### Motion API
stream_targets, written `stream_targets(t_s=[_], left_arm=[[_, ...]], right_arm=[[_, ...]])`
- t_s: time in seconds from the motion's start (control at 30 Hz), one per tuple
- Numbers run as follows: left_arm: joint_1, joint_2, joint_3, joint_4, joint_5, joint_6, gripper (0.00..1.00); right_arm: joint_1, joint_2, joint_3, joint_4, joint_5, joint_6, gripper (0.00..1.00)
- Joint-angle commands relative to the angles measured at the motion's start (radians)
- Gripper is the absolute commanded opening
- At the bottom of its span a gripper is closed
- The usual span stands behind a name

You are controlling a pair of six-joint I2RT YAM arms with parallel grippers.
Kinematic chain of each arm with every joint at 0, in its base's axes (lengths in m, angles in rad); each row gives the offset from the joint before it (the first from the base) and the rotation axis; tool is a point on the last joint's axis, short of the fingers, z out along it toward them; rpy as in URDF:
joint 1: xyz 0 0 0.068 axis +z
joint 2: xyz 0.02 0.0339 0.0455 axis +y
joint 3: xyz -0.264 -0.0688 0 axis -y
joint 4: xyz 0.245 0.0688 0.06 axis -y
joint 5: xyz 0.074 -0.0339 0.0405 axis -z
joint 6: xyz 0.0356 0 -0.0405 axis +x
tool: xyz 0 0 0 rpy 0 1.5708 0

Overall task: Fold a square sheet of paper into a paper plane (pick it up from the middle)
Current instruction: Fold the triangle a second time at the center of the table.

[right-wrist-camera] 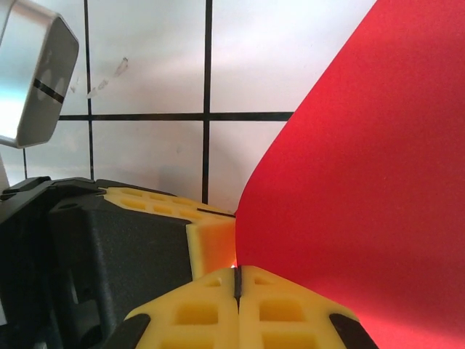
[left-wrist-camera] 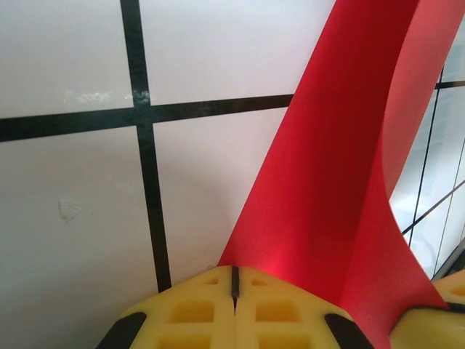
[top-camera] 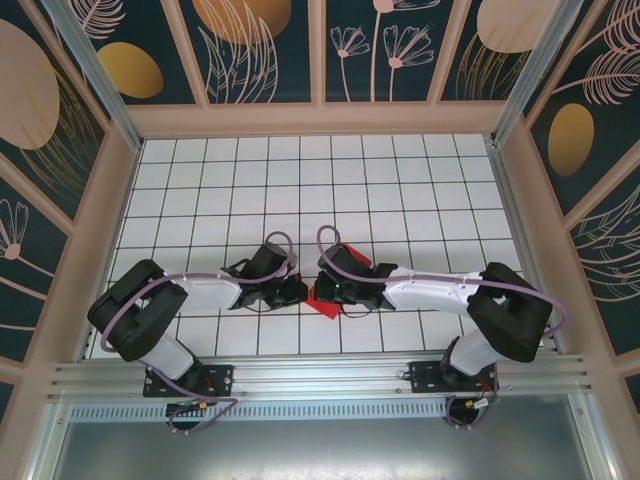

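The red sheet of paper [top-camera: 325, 304] is lifted off the table between the two arms near the front middle, and most of it is hidden under them. My left gripper [top-camera: 296, 290] is shut on its edge. In the left wrist view the sheet [left-wrist-camera: 327, 182] rises from the closed yellow jaws of the left gripper [left-wrist-camera: 234, 272] and curls over to the right. My right gripper [top-camera: 326, 288] pinches the same paper close beside it. In the right wrist view the paper [right-wrist-camera: 363, 182] bulges up and right from the right gripper [right-wrist-camera: 237, 272], and the left gripper's yellow finger [right-wrist-camera: 211, 243] sits almost against it.
The white gridded table [top-camera: 300, 190] stretches back to a tan frame with patterned panels [top-camera: 320, 115]. An aluminium rail [top-camera: 320, 375] carries both arm bases along the near edge. A silver camera housing [right-wrist-camera: 33, 80] on the left wrist shows at the upper left of the right wrist view.
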Motion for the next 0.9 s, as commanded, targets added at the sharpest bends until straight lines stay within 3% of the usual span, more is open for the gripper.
stream_targets(t_s=[0.0,0.37,0.87], left_arm=[[-0.009,0.042,-0.006,-0.032,-0.044,0.026,0.03],[-0.009,0.065,-0.012,-0.052,-0.072,0.048,0.03],[-0.009,0.084,0.014,-0.082,-0.078,0.075,0.02]], right_arm=[[-0.019,-0.048,-0.035,0.034,-0.052,-0.043,0.02],[-0.146,-0.107,-0.131,0.040,-0.212,-0.212,0.07],[-0.266,-0.123,-0.135,0.007,-0.297,-0.433,0.09]])
